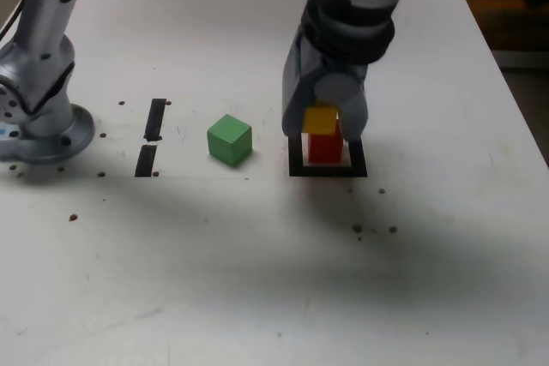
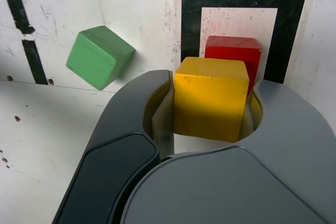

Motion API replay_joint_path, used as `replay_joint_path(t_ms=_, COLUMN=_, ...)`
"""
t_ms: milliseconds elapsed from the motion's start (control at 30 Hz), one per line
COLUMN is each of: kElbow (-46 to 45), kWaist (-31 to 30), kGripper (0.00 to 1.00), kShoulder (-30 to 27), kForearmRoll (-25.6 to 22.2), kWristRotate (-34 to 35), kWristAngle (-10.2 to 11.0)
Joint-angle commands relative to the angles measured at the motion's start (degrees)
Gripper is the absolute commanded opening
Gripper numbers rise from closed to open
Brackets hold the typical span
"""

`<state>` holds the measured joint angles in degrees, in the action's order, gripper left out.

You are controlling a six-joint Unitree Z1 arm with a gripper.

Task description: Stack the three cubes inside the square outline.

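I see the end effector (image 1: 323,126) closed on the yellow cube (image 1: 321,119), one jaw on each side of it; in the wrist view the cube (image 2: 211,98) sits snug between the two grey jaws. It is right over the red cube (image 1: 325,147), which stands inside the square outline (image 1: 327,169) on the white surface (image 1: 257,255). From the exterior view the yellow cube looks to be resting on top of the red one, or just above it; I cannot tell whether they touch. In the wrist view the red cube (image 2: 233,56) shows just beyond the yellow one, within the black frame (image 2: 191,19).

The green cube (image 1: 229,140) lies by itself on the surface, to the exterior view's left of the outline and apart from it. Further left I see two short black tape strips (image 1: 151,136), end to end, and the arm's base (image 1: 39,126) beyond them.
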<state>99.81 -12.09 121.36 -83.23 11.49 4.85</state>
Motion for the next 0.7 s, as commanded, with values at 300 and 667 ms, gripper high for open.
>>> replay_joint_path(t_ms=300, kElbow=0.1, kWaist=0.05, kGripper=0.26, kShoulder=1.42, kForearmRoll=1.55, kWristRotate=-0.56, kWristAngle=0.04)
replay_joint_path(t_ms=667, kElbow=0.22, kWaist=0.38, kGripper=0.75, kShoulder=1.88, kForearmRoll=1.74, kWristRotate=-2.45, kWristAngle=0.77)
